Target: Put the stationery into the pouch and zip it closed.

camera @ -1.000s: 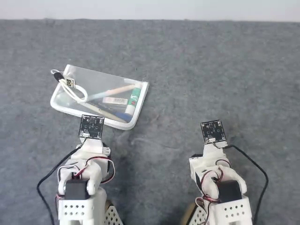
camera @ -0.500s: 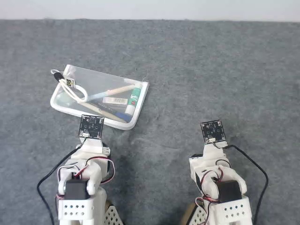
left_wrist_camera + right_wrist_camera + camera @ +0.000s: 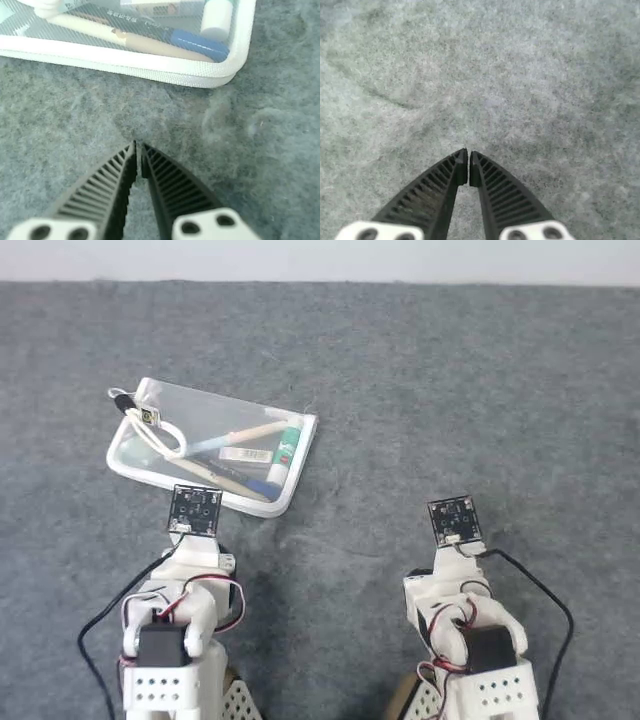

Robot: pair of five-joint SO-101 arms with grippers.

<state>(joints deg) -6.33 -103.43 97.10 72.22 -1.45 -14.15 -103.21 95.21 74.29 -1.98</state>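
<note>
Looks down on a grey felt bench [image 3: 450, 390] carrying a clear, white-edged pouch [image 3: 205, 408], flat at about ten o'clock from the middle, its long side slanting from ten o'clock toward four. Holds the stationery inside: a cream pencil [image 3: 228, 479] along the near edge, a blue-ended pen [image 3: 262, 483] beside it, a white-and-green glue stick [image 3: 290, 448] at the three o'clock end, a pale eraser [image 3: 246, 454] between them. Carries a white cord loop [image 3: 165, 436] across the nine o'clock end, running up to the dark zip pull [image 3: 121, 398] at the far corner; cannot tell whether the zip is run fully shut. Places the left arm [image 3: 180, 625] at seven o'clock on the bench, with the pouch straight ahead at its twelve o'clock, and the right arm [image 3: 468, 635] at five o'clock, well apart from the pouch, which lies toward its ten o'clock. Shows, from the left wrist, the left end effector [image 3: 138, 150] with both jaws together, tips all but touching, nothing between them, poised over bare felt near the pouch's bound edge without touching it. Shows, from the right wrist, the right end effector [image 3: 469, 157] likewise drawn together and gripping nothing, over bare grey felt.
</note>
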